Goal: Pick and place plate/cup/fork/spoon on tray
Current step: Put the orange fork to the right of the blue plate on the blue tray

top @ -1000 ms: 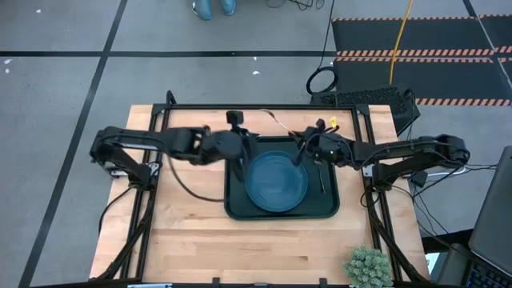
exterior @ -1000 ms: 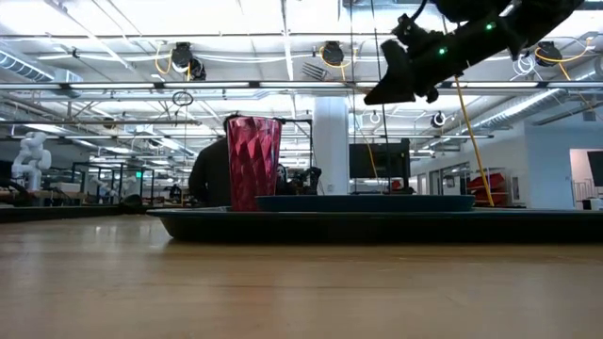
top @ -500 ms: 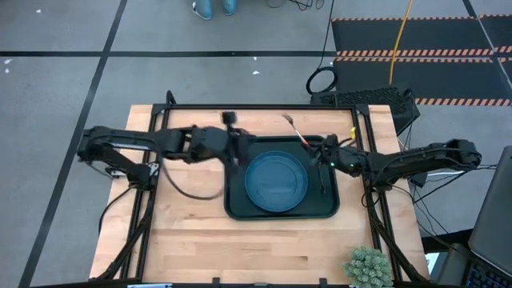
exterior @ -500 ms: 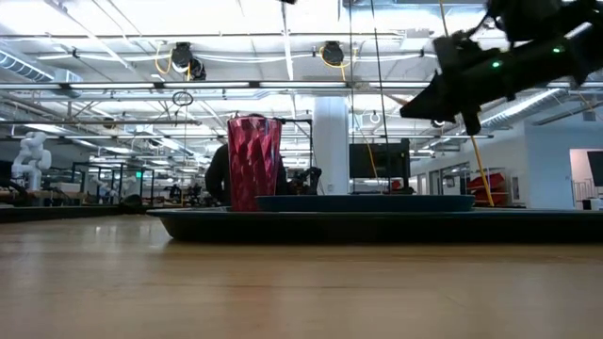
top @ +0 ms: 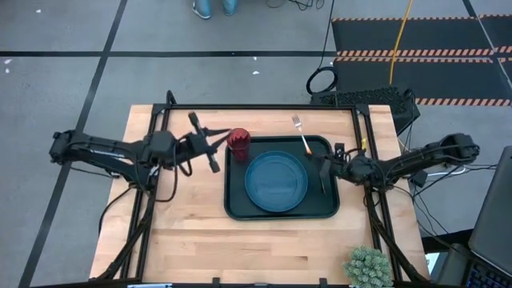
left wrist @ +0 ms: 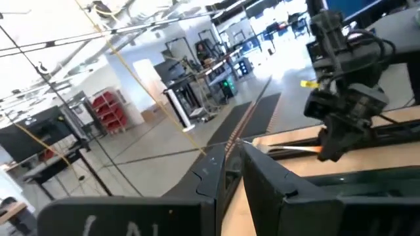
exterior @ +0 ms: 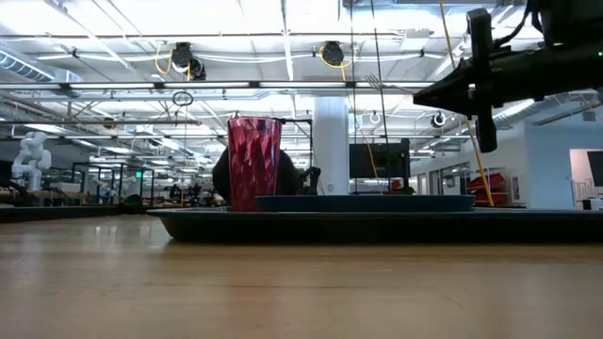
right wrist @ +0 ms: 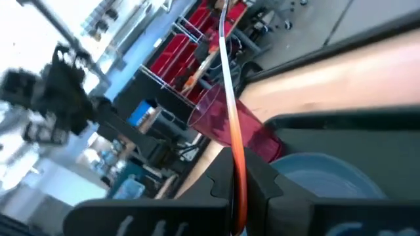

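Observation:
The dark tray (top: 240, 210) lies at the table's middle. On it the blue plate (top: 276, 180) lies flat, the red cup (top: 238, 142) stands upright at the far left corner, and the dark spoon (top: 322, 180) lies right of the plate. My right gripper (top: 320, 160) is shut on the fork (top: 301, 134) above the tray's far right part. My left gripper (top: 218, 142) hangs left of the cup, apart from it; the left wrist view (left wrist: 231, 154) shows a narrow gap between its fingers. My right gripper pinches the fork's orange handle (right wrist: 235, 141) between its two fingers, which lie along the fork. The fingers come from the table's right side. The fork is lifted clear of the tray and sticks out past the fingertips, slanting up, its tines (top: 294, 121) toward the far edge.
A green plant (top: 368, 268) stands at the table's near right corner. Bare wood (top: 240, 248) lies between the tray and the near edge. In the low view a person (exterior: 219, 179) shows behind the cup (exterior: 252, 162), in the room beyond the table.
My right gripper has carried the fork toward the table's right edge, still shut on it and clear of the tray. My left gripper has drawn back toward the table's left edge, away from the cup, which stands uncovered on the tray.

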`<control>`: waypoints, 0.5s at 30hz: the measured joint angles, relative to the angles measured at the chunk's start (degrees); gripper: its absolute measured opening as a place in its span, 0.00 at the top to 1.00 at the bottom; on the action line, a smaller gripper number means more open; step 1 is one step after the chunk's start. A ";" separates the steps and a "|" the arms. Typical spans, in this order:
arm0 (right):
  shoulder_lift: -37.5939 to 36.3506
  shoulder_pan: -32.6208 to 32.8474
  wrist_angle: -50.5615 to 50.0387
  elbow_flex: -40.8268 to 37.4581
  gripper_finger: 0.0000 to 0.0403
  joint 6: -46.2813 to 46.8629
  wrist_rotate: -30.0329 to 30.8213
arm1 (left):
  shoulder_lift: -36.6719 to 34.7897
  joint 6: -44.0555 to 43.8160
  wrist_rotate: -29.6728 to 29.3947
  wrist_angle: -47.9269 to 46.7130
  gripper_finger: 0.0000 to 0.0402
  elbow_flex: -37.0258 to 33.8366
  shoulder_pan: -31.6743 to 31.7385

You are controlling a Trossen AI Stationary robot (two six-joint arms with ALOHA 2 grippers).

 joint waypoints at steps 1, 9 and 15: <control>0.31 1.01 0.15 0.00 1.00 1.54 1.53 | -0.50 0.05 0.00 1.53 0.86 -1.43 -0.12; 0.41 9.38 -2.79 0.00 1.00 10.83 14.17 | -1.38 -0.02 -0.50 5.89 0.86 -7.07 -1.08; 0.53 16.96 -9.04 0.02 1.00 24.39 19.60 | -1.54 -0.43 -2.66 5.82 0.86 -8.01 -1.17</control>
